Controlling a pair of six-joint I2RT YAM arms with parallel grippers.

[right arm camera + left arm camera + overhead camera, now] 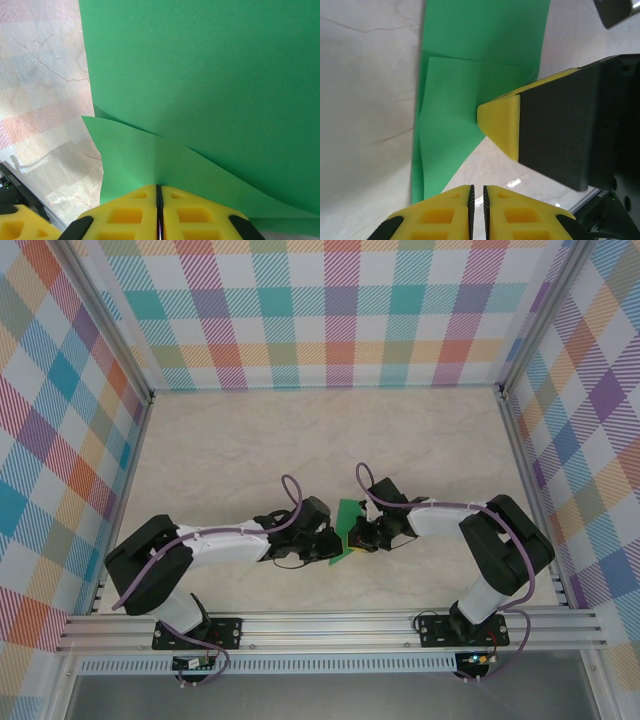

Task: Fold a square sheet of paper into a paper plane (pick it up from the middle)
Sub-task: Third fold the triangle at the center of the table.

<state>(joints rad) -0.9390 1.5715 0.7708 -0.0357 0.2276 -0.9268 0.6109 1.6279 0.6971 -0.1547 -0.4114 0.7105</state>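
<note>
Robotics lab cell: left arm point(215, 540) and right arm point(450, 515) bolted to an aluminium rail point(330, 625), checked walls point(330, 310) boxing the desk point(250, 440).

I see pale marbled desk point(250, 440), plaid walls point(330, 310) on three sides, aluminium rail point(330, 625) at near edge.
</note>
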